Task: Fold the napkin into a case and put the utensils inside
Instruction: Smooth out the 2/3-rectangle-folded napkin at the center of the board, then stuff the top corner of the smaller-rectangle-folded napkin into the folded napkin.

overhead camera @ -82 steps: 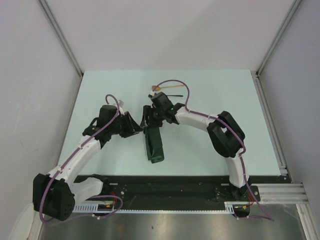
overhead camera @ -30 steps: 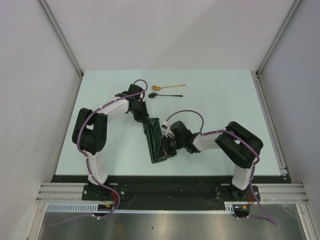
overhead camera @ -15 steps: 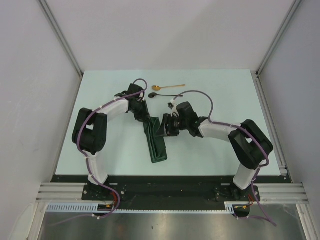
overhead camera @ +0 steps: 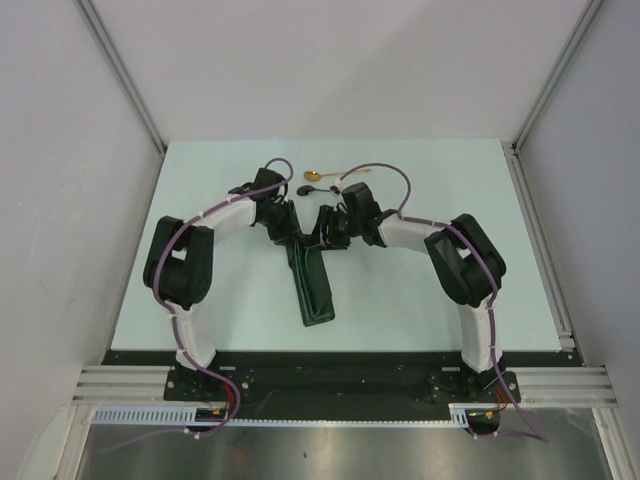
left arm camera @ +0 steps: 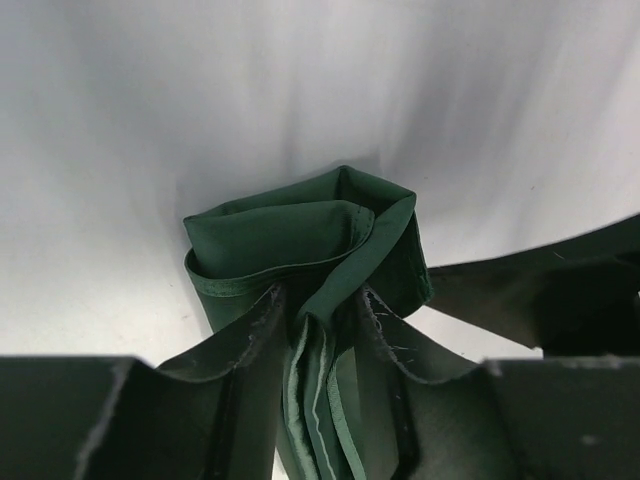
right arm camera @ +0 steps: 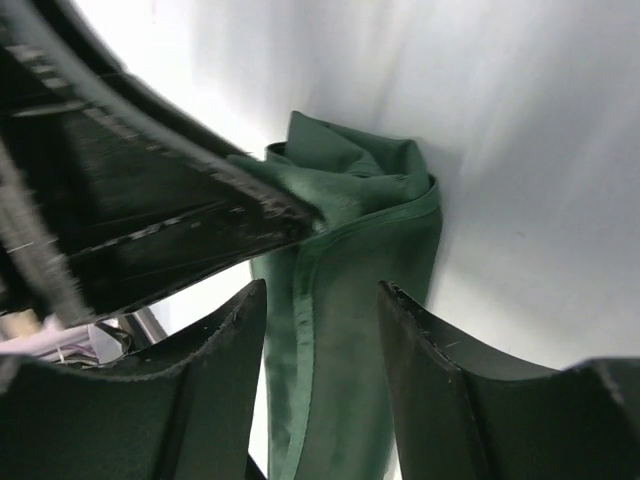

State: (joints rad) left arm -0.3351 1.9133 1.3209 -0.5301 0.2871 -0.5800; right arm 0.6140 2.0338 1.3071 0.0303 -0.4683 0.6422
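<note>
The dark green napkin is folded into a narrow, long case [overhead camera: 313,285] lying mid-table. My left gripper [overhead camera: 291,236] is part open around the case's far end; the left wrist view shows cloth layers [left arm camera: 318,390] between its jaws and a rolled mouth [left arm camera: 300,240] beyond. My right gripper [overhead camera: 322,232] is open and hovers over the same end from the right, with the cloth [right arm camera: 340,330] between its spread fingers [right arm camera: 430,390]. The gold spoon [overhead camera: 316,175] and the black spoon [overhead camera: 308,189] lie just beyond, partly hidden by the right arm.
The pale green table [overhead camera: 200,200] ends at a black rail [overhead camera: 330,365] along the near edge. Grey walls and metal posts [overhead camera: 125,80] close in the left, back and right sides. Purple cables loop over both arms.
My right gripper has swung from the case's near-right side up to its far end, beside the left gripper. The left gripper has come over to the case from the left. The spoons have not moved.
</note>
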